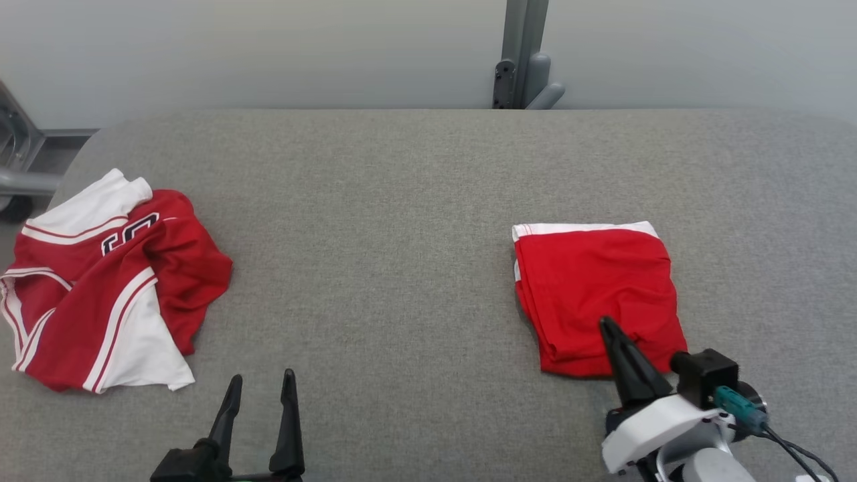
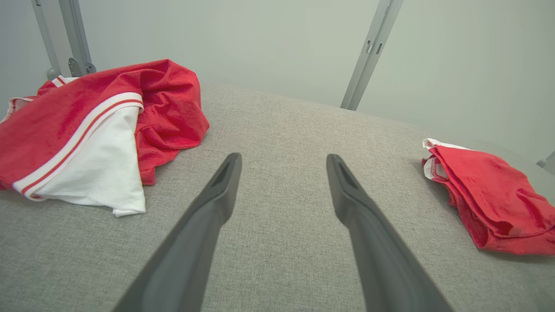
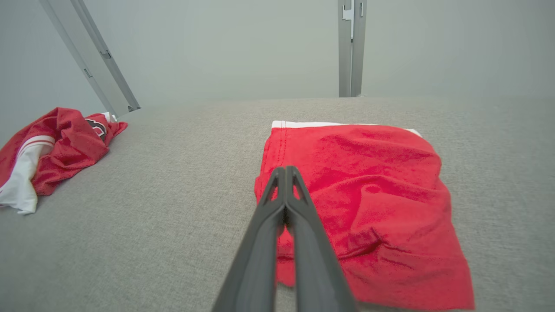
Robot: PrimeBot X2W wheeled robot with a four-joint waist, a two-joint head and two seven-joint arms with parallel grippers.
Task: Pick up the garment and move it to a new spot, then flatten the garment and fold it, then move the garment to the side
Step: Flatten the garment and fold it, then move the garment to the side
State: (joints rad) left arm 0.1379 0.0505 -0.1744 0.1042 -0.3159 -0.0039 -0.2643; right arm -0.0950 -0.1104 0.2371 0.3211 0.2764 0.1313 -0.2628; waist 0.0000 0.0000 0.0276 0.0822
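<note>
A crumpled red and white jersey garment (image 1: 100,281) (image 2: 86,125) (image 3: 56,147) lies at the table's left edge. On the right rests a folded red garment (image 1: 596,288) (image 2: 494,199) (image 3: 373,186) with a white band along its far edge. My left gripper (image 1: 262,376) (image 2: 284,158) is open and empty over bare table near the front, right of the jersey. Over the folded garment's near edge my right gripper (image 1: 606,323) (image 3: 285,169) is shut, its tips pointing at the cloth; I see no fabric between the fingers.
The grey fabric-covered table (image 1: 402,234) has a wide bare stretch between the two garments. A grey post (image 1: 522,53) stands behind the far edge against a pale wall. A metal frame (image 1: 17,154) sits off the far left corner.
</note>
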